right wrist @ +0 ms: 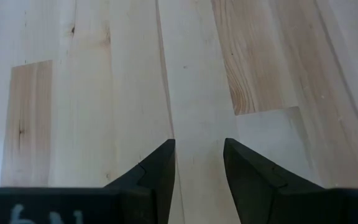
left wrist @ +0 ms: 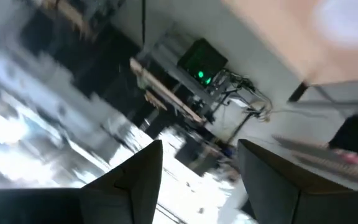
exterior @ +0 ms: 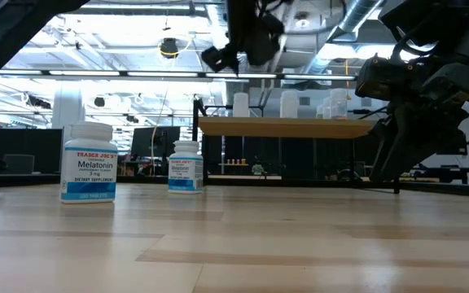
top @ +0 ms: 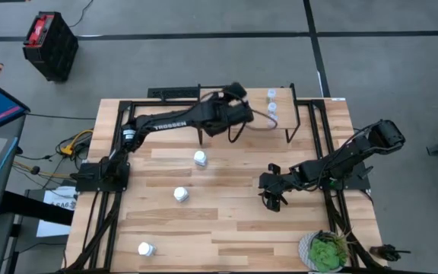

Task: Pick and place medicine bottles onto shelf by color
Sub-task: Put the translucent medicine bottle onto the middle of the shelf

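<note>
Three white bottles (top: 200, 159) stand on the bench short of the shelf (top: 280, 122); light, rigid, slick, best pinched mid-body. Both jaws spread, empty.

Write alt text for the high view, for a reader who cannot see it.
Seen from above, three white medicine bottles stand on a wooden table, with more on the small shelf at its far edge. The left gripper is raised beside the shelf, empty. The right gripper hangs open over bare wood, and a potted plant sits in the near right corner.
</note>
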